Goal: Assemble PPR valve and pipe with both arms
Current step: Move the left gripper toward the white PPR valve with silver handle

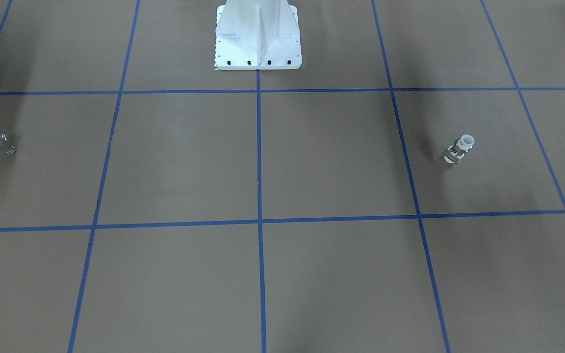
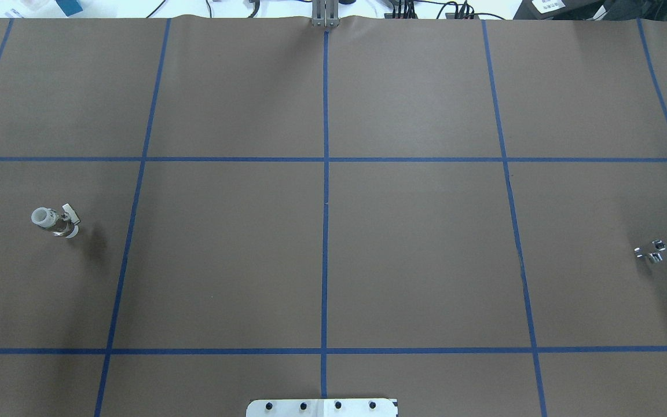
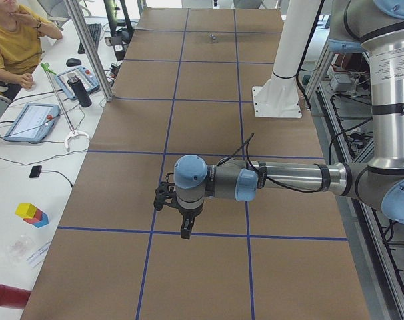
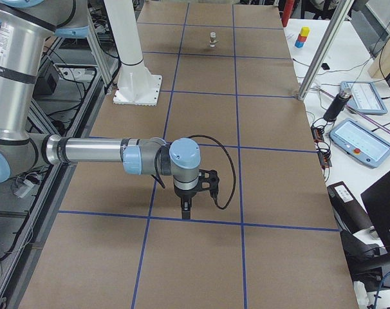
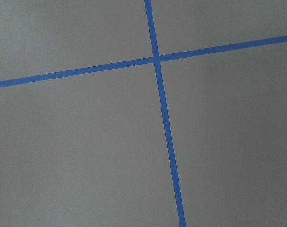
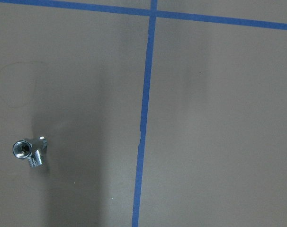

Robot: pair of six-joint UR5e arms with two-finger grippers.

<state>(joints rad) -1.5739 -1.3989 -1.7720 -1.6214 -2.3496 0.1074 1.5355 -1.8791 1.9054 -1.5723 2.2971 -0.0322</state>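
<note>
Well, starting at the robot's left: the small stubby PPR valve, with a white plastic ring on top, a metal band in the middle and a flat pale lever tab at the base, stands on end on the brown paper-covered table. It is in the middle row of squares marked by the blue tape lines, well out to the left of the central line. The grey tubular left arm with light-blue joint caps reaches out level over the table. Its black left gripper hangs pointing down; seen only from the side, its jaws cannot be judged wide or narrow. The valve is hidden in that side view and the left wrist camera takes in only paper and a tape crossing, so how the valve lies to this pincer cannot be told. The white bolted pedestal sits at the near edge on the central line. Far to the right, the tiny shiny chrome-silver pipe lies on the paper, well apart from the valve. The right arm likewise stretches level, its black right gripper pointing down, its opening also impossible to judge. The right wrist camera shows the pipe low in the left of its view, left of a tape line
</note>
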